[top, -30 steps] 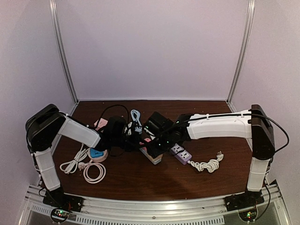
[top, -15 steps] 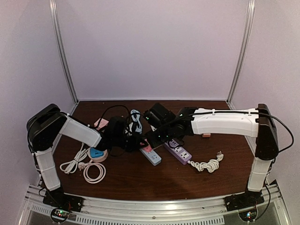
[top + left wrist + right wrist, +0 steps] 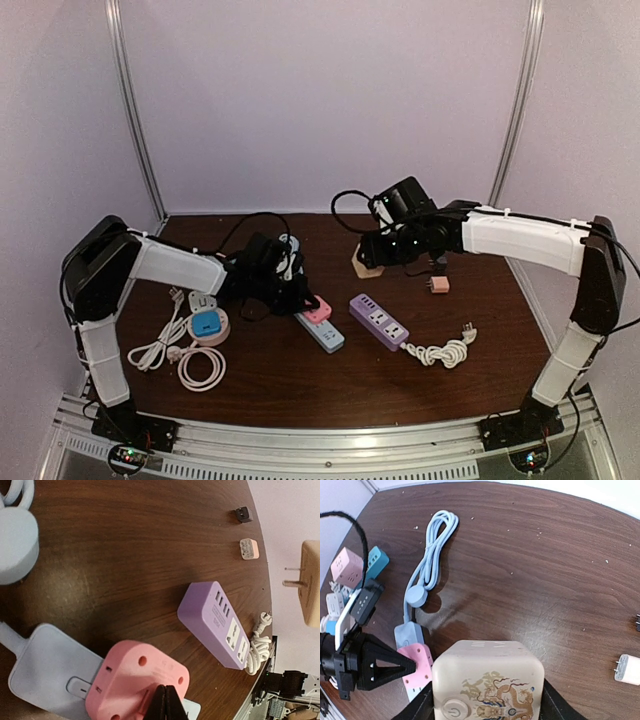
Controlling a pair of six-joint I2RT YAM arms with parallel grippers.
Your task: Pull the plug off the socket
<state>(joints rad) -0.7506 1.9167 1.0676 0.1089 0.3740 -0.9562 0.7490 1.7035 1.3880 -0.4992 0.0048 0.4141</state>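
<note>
Plug (image 3: 365, 263) hangs in the air, squeezed by our right gripper (image 3: 378, 250), well apart from the pink socket (image 3: 318, 308). Our left gripper (image 3: 164, 701), fingers closed, touches its edge. The purple power strip lies between.

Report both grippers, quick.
Left gripper: closed, empty, tips at the pink adapter.
Right gripper: closed on the beige cube plug, lifted.

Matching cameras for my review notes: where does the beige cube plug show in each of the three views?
Top external: beige cube plug just right of centre, towards the back.
Left wrist: at the right edge, in the air, prongs pointing left.
Right wrist: bottom centre, held between the jaws.
Shared landmark: pink adapter on the light-blue strip.
</note>
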